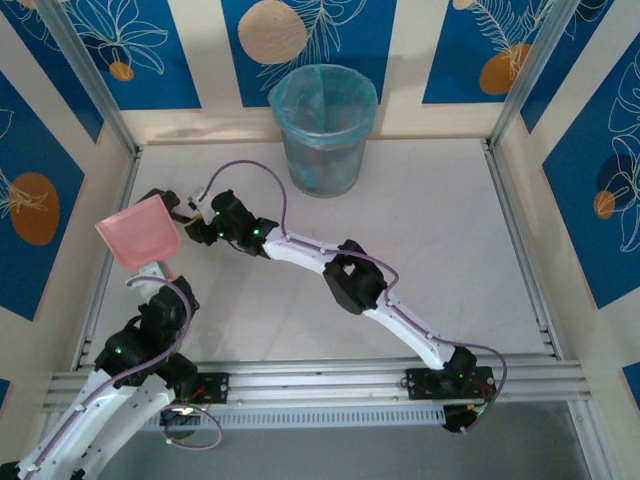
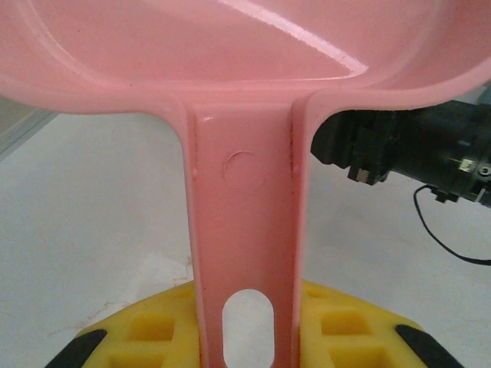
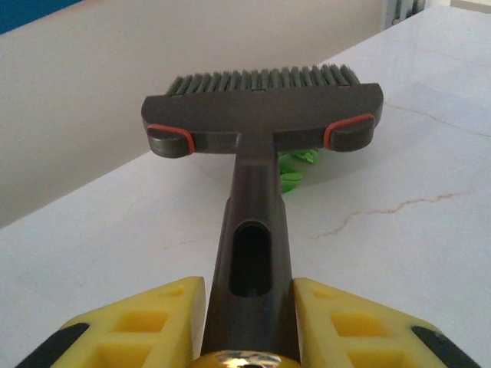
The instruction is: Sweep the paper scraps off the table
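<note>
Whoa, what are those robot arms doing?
They're sweeping up. The left gripper holds a pink dustpan by its handle at the table's left side. The right gripper holds a dark brush next to it, with a green paper scrap lying by the brush head. A bin stands at the far edge.

One crumpled green scrap (image 3: pixel 296 170) lies on the table (image 3: pixel 399 230), just beyond the brush (image 3: pixel 261 115) and partly hidden behind its head, right of its handle. The table (image 1: pixel 420 240) is flat and white with faint brownish veins, bare on the near side of the brush.
</note>
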